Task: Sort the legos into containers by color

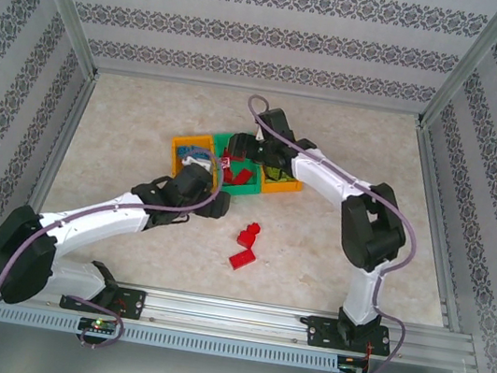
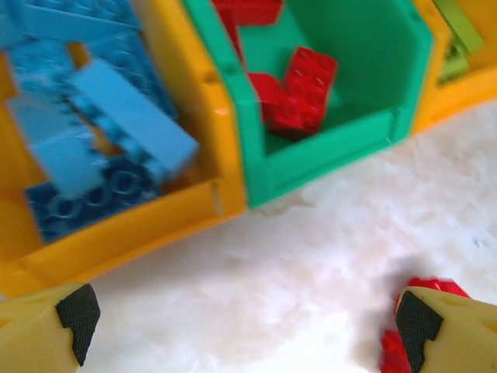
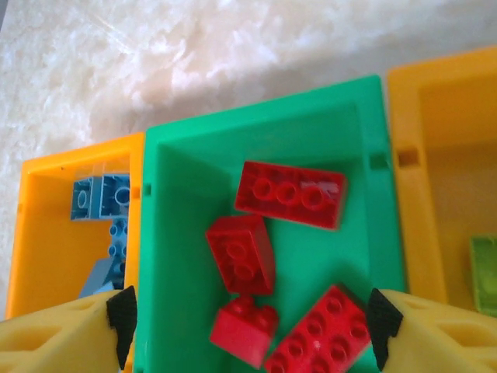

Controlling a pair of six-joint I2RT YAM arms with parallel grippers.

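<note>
Patterned wallpaper is enclosing a pale marbled worktop [image 1: 145,123]. In the top view, the containers [image 1: 182,148] are sitting in a row around the middle of the worktop, a little toward its far edge. The right end effector [image 1: 240,147] is hovering over the green container [image 1: 225,142], while the left end effector [image 1: 206,185] is hanging at the near side of the row. Loose red legos [image 1: 242,259] are lying between the row and the near edge.

In the left wrist view, the left end effector is standing open and empty over bare worktop, with two red legos [image 2: 435,286] lying beside a pad [image 2: 415,322]. Blue legos [image 2: 116,124] are crowding one orange container [image 2: 124,233].

In the right wrist view, the right end effector is spreading its fingers wide, gripping nothing. Four red legos [image 3: 291,194] are resting inside the green container, and a lime green lego [image 3: 485,273] is lying in the other orange container [image 3: 435,116].
</note>
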